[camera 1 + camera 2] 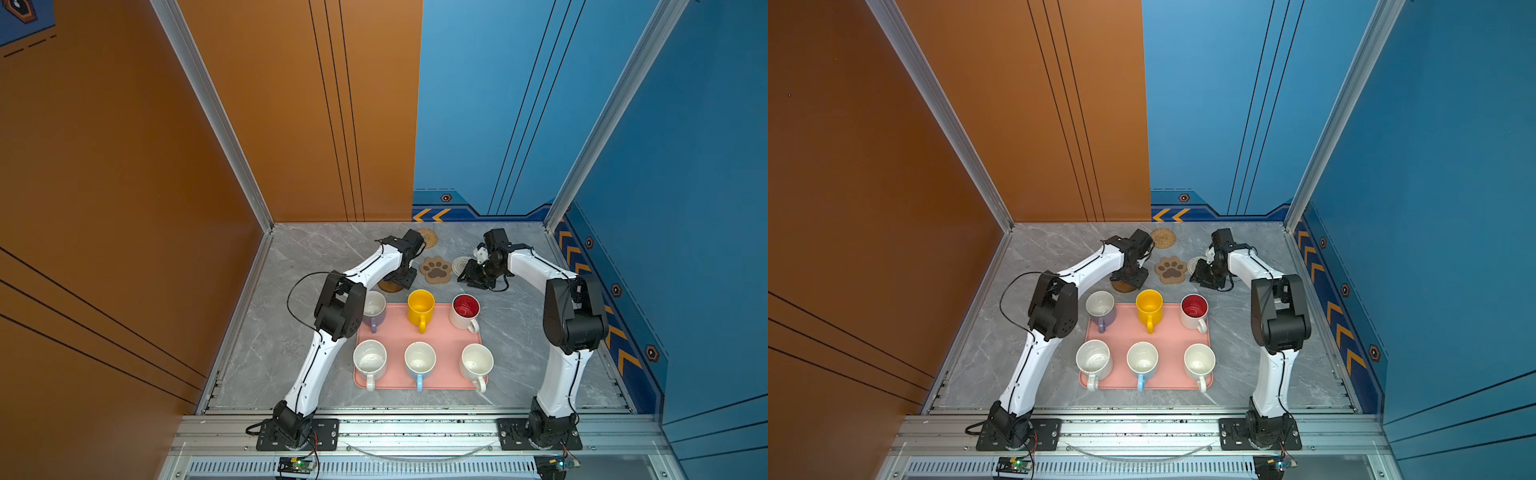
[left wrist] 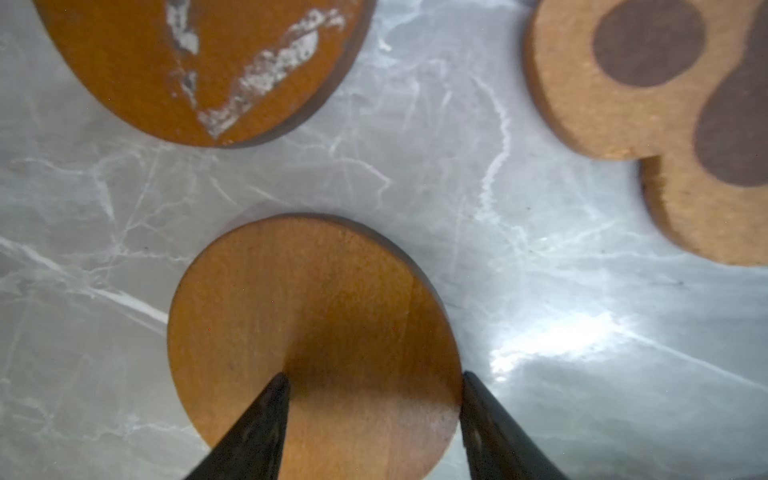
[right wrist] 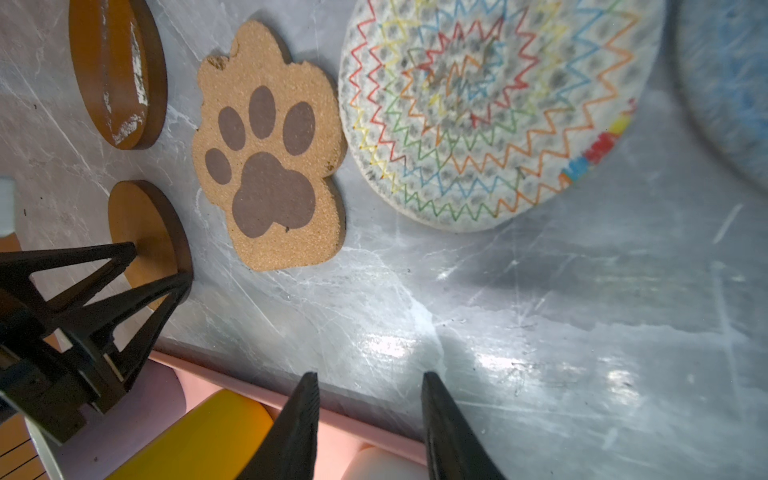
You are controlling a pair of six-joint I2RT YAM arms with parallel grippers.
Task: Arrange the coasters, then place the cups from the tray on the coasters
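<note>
**Step in hand:** arranging coasters; cup placing not yet begun.

**Left gripper** (image 2: 374, 378): jaws spread and pinching nothing. One tip rests on the face of the near disc (image 2: 311, 299), the other sits at its rim. That disc lies flat on the table (image 2: 540, 291), just beyond the tray's (image 1: 440, 332) far left corner.

**Right gripper** (image 3: 370, 376): jaws apart and empty, over bare table beside the tray rim.

**Other coasters:**
- second disc (image 2: 199, 62)
- paw (image 3: 270, 166)
- white woven (image 3: 478, 104)
- blue woven (image 3: 731, 83), only its edge in view
- rattan (image 1: 428, 237), farthest back

**Cups** (image 1: 420, 306): six, upright on the tray.

**Next, as I judge it:** you need to settle the near disc clear of its neighbours, leaving room for a cup. Then lift straight off so the tip does not drag it.
</note>
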